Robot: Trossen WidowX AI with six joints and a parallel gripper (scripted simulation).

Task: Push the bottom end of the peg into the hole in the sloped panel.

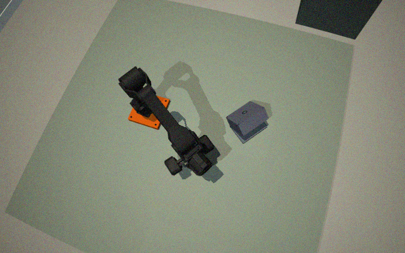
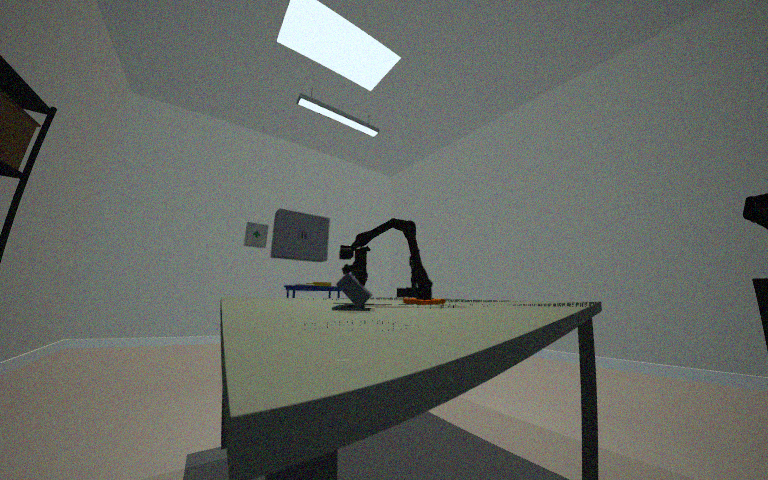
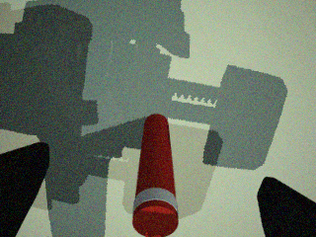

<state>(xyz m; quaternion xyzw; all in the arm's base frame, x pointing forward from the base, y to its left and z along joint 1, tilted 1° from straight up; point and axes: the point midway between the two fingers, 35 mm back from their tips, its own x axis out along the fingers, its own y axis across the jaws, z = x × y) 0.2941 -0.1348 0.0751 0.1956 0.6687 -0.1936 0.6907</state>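
A round red peg (image 3: 155,158) with a grey band near its top end stands on the table in the wrist view. It is hidden under the arm in the top view and cannot be made out in the exterior view. My gripper (image 3: 158,174) (image 1: 189,154) is open and empty, pointing down above the table, with one finger on either side of the peg in the wrist view. The fingertips' height against the peg is hard to tell. The grey-purple sloped panel (image 1: 250,120) (image 2: 355,289) stands apart from the gripper. Its face shows a small round hole (image 1: 244,112).
The arm's orange base plate (image 1: 145,122) (image 2: 424,301) is at the left in the top view. The green table top (image 1: 104,187) (image 2: 317,356) carries the arm and panel. Dark arm shadows fall around the peg in the wrist view.
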